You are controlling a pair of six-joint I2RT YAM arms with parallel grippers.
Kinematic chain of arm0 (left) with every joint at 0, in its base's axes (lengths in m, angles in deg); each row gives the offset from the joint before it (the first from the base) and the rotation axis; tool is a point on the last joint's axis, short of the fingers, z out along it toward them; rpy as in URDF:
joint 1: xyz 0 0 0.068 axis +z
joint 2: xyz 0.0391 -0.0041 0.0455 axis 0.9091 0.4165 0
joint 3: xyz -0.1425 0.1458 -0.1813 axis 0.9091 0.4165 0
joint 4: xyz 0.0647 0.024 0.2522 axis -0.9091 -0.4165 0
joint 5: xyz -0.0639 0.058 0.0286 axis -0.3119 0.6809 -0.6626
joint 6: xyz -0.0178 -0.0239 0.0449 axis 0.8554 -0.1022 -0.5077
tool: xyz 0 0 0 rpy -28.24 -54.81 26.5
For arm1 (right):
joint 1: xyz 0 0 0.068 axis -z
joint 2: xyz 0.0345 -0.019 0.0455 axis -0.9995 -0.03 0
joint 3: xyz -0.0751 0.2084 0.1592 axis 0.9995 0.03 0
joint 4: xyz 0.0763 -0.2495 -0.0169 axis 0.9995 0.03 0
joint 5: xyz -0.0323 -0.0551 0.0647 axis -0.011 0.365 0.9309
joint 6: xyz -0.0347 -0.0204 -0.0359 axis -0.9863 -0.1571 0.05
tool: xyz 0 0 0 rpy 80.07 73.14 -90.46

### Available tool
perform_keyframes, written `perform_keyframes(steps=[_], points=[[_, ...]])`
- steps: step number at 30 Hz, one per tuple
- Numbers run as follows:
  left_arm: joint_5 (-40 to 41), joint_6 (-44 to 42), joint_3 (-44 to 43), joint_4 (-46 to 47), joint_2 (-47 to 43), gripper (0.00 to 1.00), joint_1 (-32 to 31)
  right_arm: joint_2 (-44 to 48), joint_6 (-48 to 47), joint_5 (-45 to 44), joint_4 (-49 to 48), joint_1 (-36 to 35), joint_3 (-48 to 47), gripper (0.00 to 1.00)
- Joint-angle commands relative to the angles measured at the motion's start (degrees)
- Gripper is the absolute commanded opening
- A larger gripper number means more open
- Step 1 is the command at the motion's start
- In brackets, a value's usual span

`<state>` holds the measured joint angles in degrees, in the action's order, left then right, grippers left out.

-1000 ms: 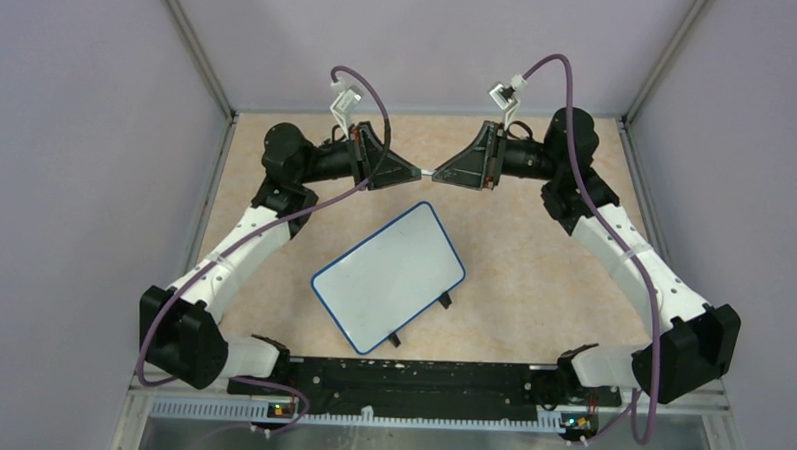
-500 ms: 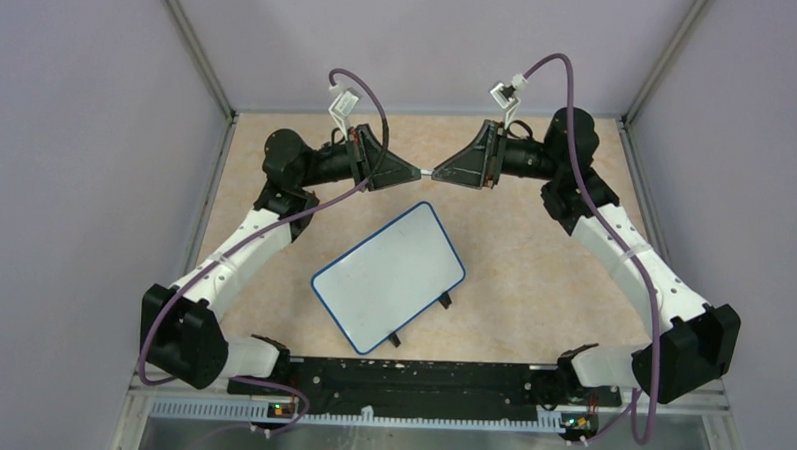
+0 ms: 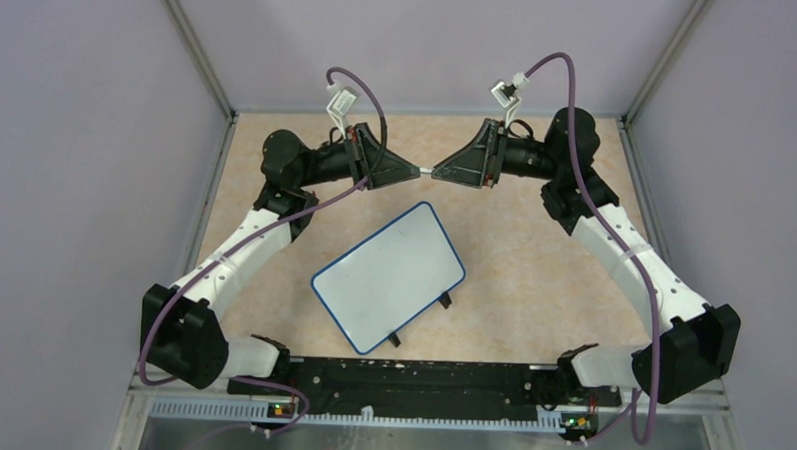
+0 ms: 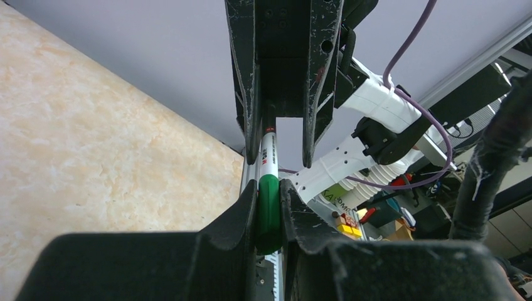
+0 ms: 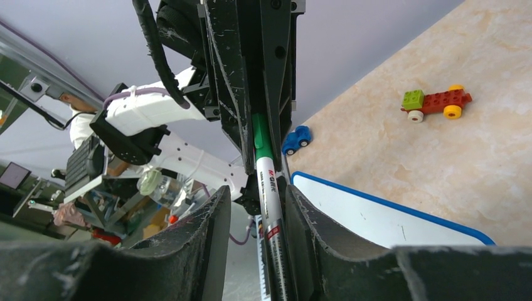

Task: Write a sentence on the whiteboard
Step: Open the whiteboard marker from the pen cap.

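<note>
the two grippers meet nose to nose above the far middle of the table [image 3: 533, 270], with a marker [image 5: 266, 175] bridging the small gap between them. the left gripper [image 4: 268, 194] is clamped narrow on the marker's green cap [image 4: 268, 213], both fingers pressed against it. the right gripper [image 5: 257, 190] sits around the white barrel with its jaws parted. there is a clear gap on one side of the barrel, so it surrounds the barrel without squeezing it. the whiteboard [image 3: 388, 277] lies flat on the table, nearer the arm bases than the grippers, roughly midway between the two arms and turned on a diagonal. its blue rim shows all round and its black clip feet [image 3: 445, 301] stick out from the long edge on the near right. from above its face looks plain white. in the right wrist view a small blue toy car [image 5: 296, 139] sits on the table just past a corner of the board, and a toy vehicle of coloured bricks [image 5: 436, 102] stands well apart from it.
</note>
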<state>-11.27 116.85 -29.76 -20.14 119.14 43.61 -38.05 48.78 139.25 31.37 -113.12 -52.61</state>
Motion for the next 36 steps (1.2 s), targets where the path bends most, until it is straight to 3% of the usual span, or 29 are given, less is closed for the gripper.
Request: perform_keyframes(steps=[1,6,17,29,36], points=[[2.4,0.73,0.34,3.18,-0.74,0.0,0.7,1.35,0.84,0.8,-2.27,-0.17,-0.66,0.37],[1.98,1.67,-0.03,4.84,-0.52,0.0,0.75,1.34,0.39,0.59,-1.5,-0.12,-0.59,0.42],[1.88,-1.08,0.4,1.34,-0.14,0.0,-0.38,0.59,1.67,1.42,-3.29,-0.27,-1.37,0.4],[1.16,-4.21,-2.97,-2.16,1.91,0.0,-2.59,0.07,1.97,2.07,-4.2,-1.17,-1.78,0.32],[0.52,-6.14,-3.2,-3.42,1.74,0.0,-3.1,0.2,0.66,1.84,-2.74,-1.19,-1.65,0.17]])
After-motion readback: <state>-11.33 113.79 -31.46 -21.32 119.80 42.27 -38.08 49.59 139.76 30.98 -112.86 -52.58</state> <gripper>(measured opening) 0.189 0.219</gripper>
